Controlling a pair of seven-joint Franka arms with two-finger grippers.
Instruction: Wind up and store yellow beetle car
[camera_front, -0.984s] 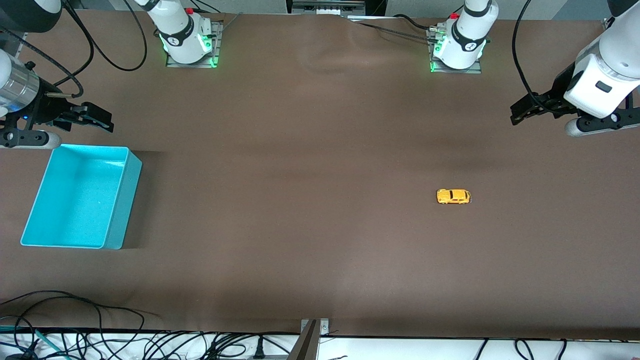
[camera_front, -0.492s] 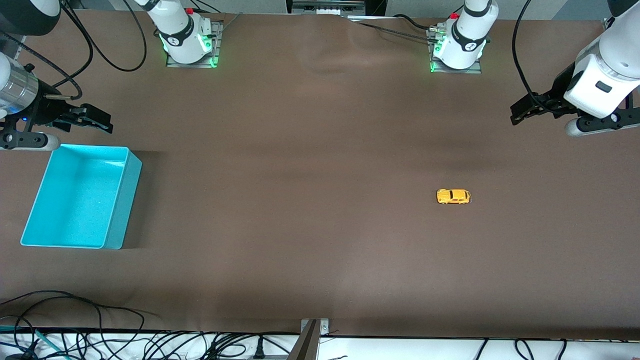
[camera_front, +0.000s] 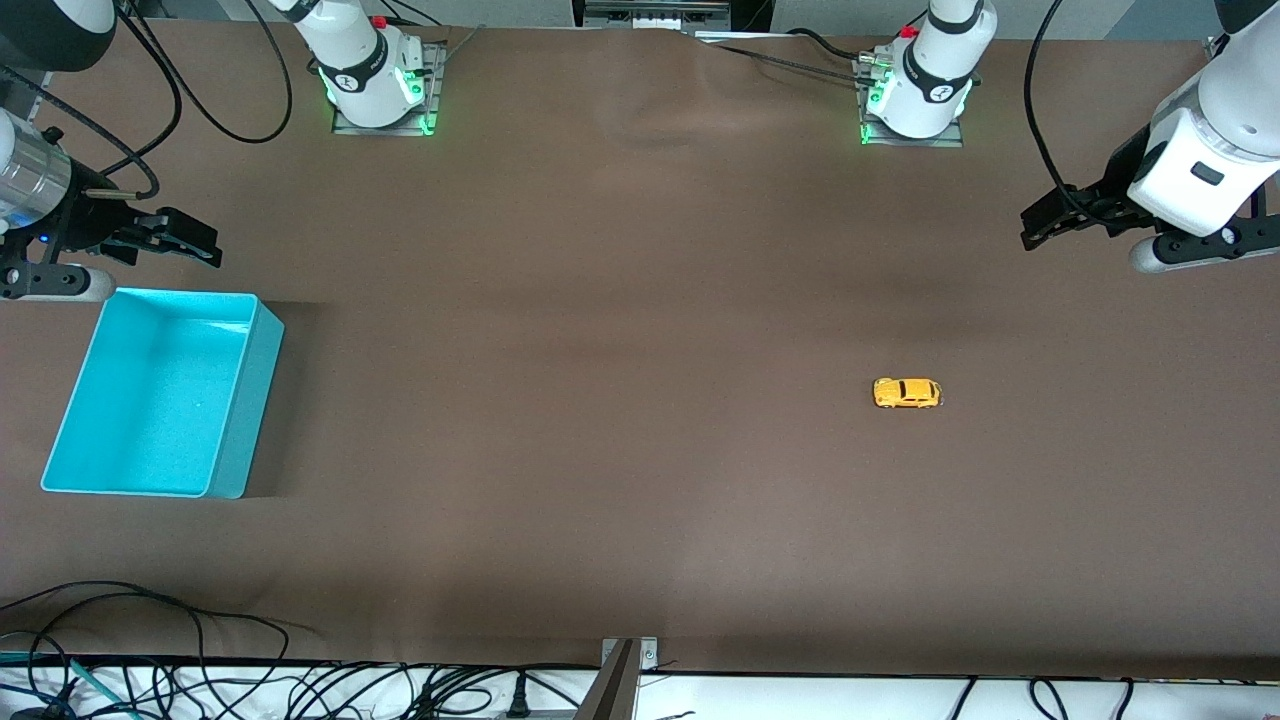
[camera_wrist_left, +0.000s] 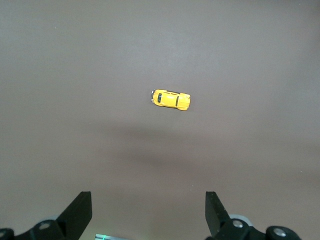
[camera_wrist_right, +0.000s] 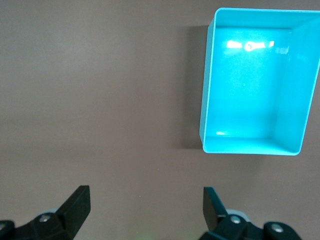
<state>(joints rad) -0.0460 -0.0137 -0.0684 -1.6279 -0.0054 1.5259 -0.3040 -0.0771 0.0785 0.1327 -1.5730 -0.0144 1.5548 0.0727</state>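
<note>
Worktop (camera_front: 640, 300): brown sheet covering the whole surface; its edge nearest the front camera is lined with loose black cables (camera_front: 150, 640).
Yellow beetle car (camera_front: 908, 393): stands on its wheels on bare worktop toward the left arm's end, lengthwise along the worktop; nothing touches it and open surface surrounds it on every side. In the left wrist view it shows again (camera_wrist_left: 171, 99), clear of the claw tips.
Left claw (camera_front: 1040, 228): hangs in the air near the worktop edge at the left arm's end, at about 2 o'clock from the car in the front view and well apart from it; fingers (camera_wrist_left: 80, 212) spread wide, holding nothing.
Bin (camera_front: 248, 400): open turquoise rectangular tub toward the right arm's end, at about 9 o'clock from the car and well apart from it; only its turquoise floor shows inside (camera_wrist_right: 300, 75).
Right claw (camera_front: 185, 238): hangs in the air just off the bin's rim that lies farthest from the front camera, at about 12 o'clock from the bin; fingers (camera_wrist_right: 77, 202) spread wide, holding nothing.
Open room: the broad middle of the worktop between car and bin carries no object.
</note>
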